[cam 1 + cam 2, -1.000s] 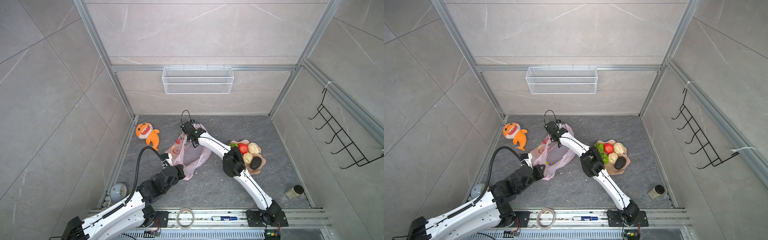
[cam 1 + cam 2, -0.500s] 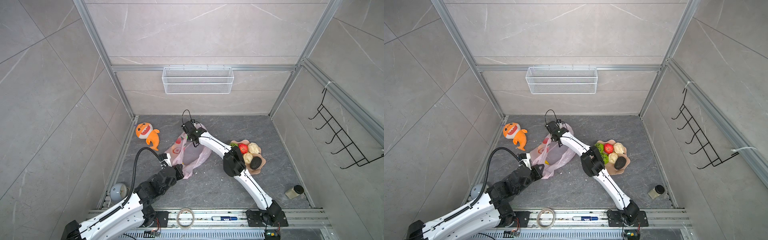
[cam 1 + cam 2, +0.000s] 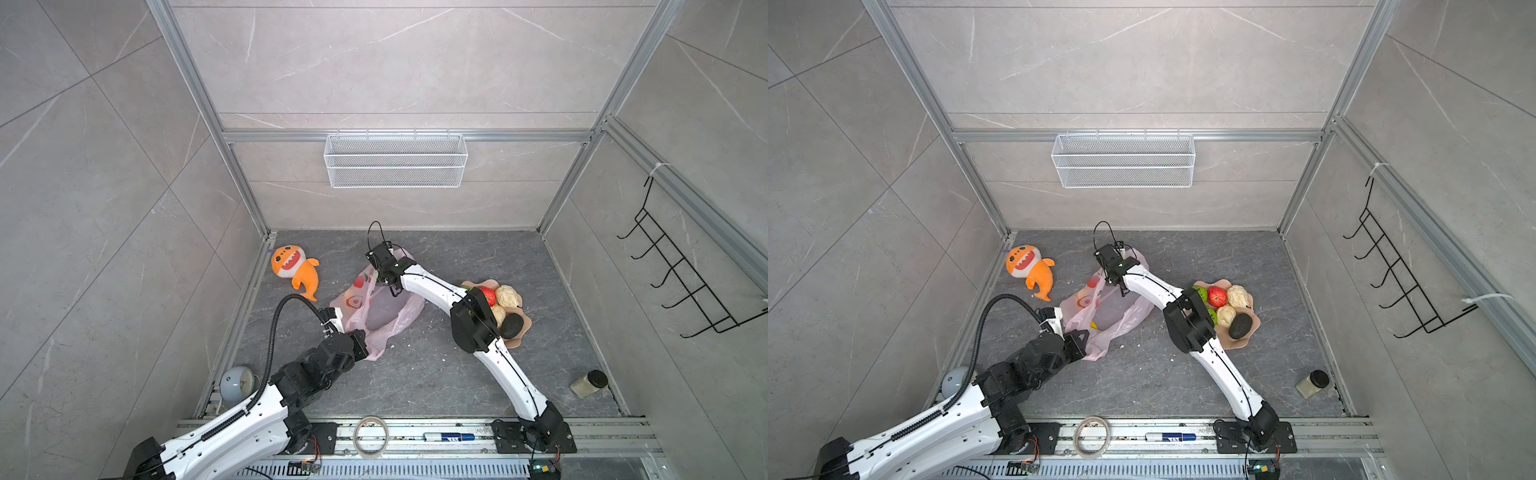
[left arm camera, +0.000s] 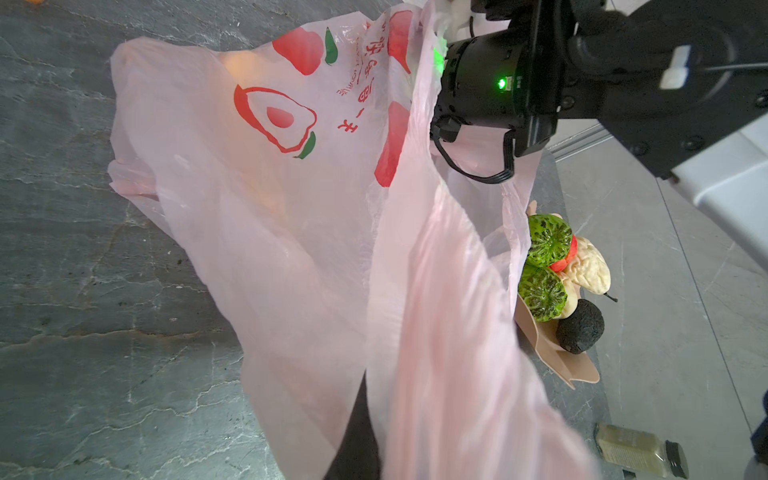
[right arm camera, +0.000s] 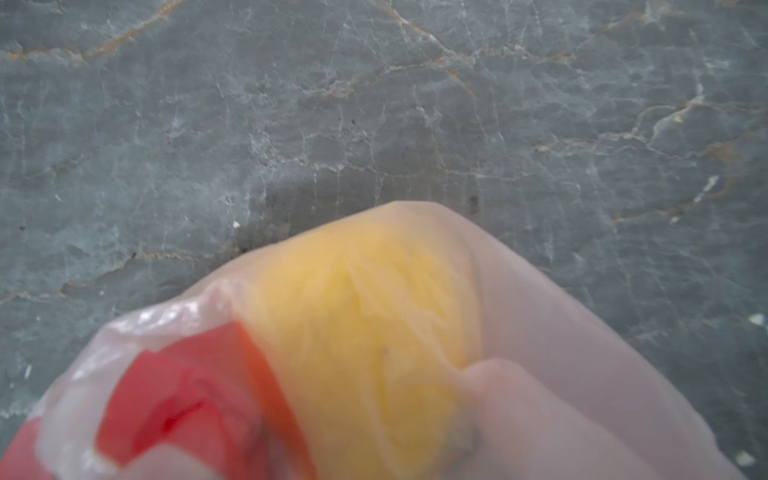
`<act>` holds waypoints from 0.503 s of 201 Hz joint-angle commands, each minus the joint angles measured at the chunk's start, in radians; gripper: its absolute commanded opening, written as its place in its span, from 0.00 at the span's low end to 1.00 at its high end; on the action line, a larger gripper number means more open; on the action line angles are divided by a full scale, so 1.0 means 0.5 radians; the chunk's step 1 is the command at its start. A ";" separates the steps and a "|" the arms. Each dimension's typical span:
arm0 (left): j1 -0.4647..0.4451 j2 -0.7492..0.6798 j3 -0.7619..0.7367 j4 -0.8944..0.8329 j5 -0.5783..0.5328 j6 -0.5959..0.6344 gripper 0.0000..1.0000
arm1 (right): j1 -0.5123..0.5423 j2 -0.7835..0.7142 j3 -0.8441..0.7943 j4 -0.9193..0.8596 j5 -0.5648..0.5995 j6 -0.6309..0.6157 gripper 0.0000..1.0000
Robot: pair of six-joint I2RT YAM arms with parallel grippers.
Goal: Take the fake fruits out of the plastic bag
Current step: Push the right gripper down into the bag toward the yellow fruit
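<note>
The pink plastic bag [image 3: 386, 316] [image 3: 1113, 311] [image 4: 249, 208] lies on the dark floor with its mouth held open. My left gripper [image 3: 361, 336] [image 3: 1084, 336] [image 4: 374, 436] is shut on its near edge. My right gripper [image 3: 380, 276] [image 3: 1106, 278] [image 5: 332, 415] reaches to the bag's far end. A yellow fruit shows blurred under the film. The peach bowl [image 3: 519, 336] [image 3: 1237, 343] holds a red apple [image 3: 1217, 296], cream pieces [image 3: 1238, 296], a dark avocado [image 3: 1240, 326] [image 4: 579, 328] and green bumpy balls [image 4: 548, 245].
An orange plush shark [image 3: 293, 268] lies at the far left. A white wire basket [image 3: 395, 160] hangs on the back wall, and a black hook rack [image 3: 685, 282] on the right wall. A jar [image 3: 588, 384], tape roll [image 3: 370, 436], marker [image 3: 449, 436] and grey dome [image 3: 237, 382] sit near the front.
The left arm has barely moved with the bag's edge still pinched. The right gripper has stayed at the bag's far end.
</note>
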 commanded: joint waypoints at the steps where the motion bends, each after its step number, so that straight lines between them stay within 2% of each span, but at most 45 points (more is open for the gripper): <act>1: -0.002 0.026 0.055 0.045 -0.054 0.065 0.00 | 0.043 -0.181 -0.099 0.024 0.023 -0.066 0.47; 101: -0.002 0.162 0.180 0.166 -0.201 0.264 0.00 | 0.144 -0.624 -0.709 0.109 -0.057 0.010 0.46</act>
